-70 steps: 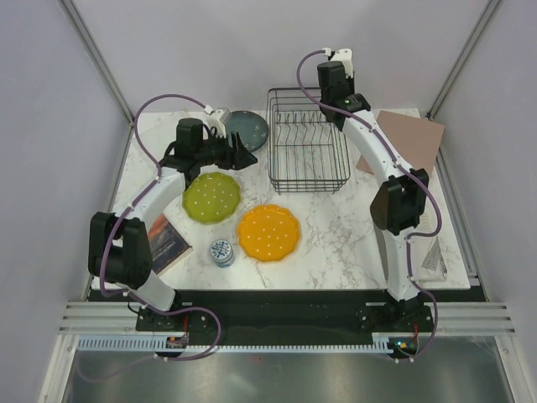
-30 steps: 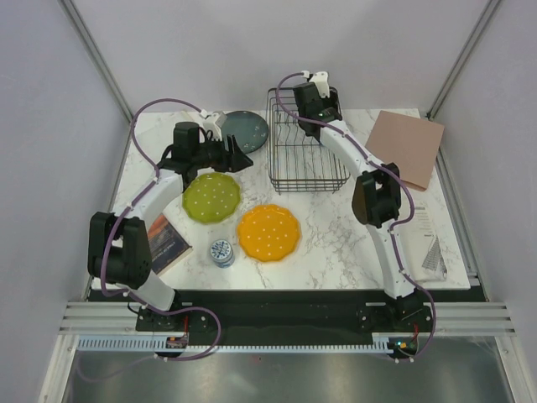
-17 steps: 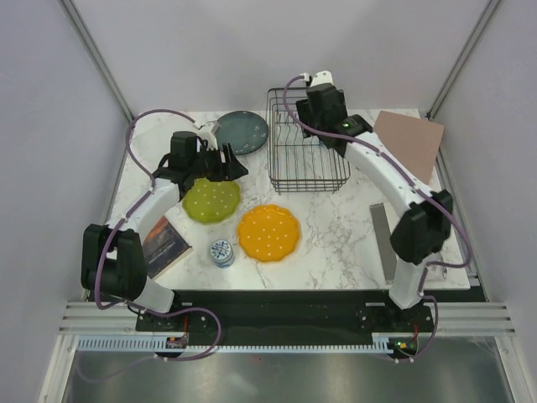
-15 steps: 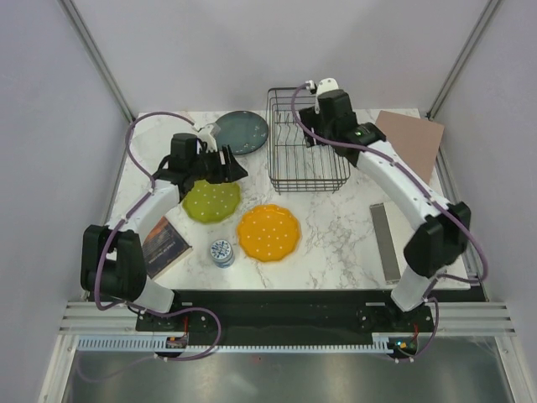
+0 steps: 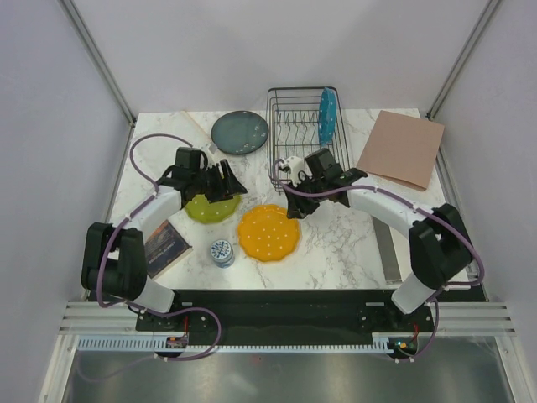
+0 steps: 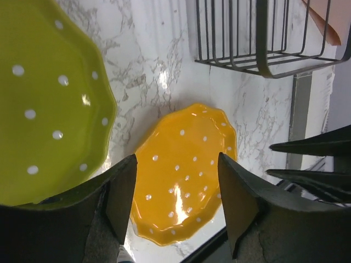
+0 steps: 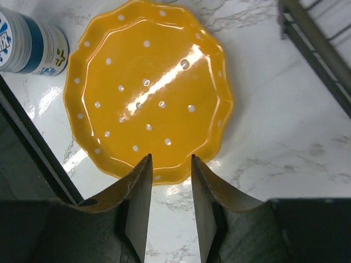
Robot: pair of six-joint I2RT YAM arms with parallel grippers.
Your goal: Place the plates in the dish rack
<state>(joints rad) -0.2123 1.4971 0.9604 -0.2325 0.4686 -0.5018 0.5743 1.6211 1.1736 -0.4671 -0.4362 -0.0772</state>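
Observation:
A blue plate stands on edge in the right side of the black wire dish rack. A dark teal plate lies flat to the left of the rack. The lime-green plate lies partly under my left gripper, which is open and holds nothing. The orange plate lies flat in front of the rack. My right gripper hovers over that plate's rim nearest the rack, open with a narrow empty gap.
A small blue-white tin stands left of the orange plate. A booklet lies at the near left. A tan board sits at the far right, and a grey strip lies by the right arm.
My right arm has swung from the rack down to the orange plate, leaving the blue plate standing in the rack; its jaws widened. My left gripper slid nearer over the lime-green plate.

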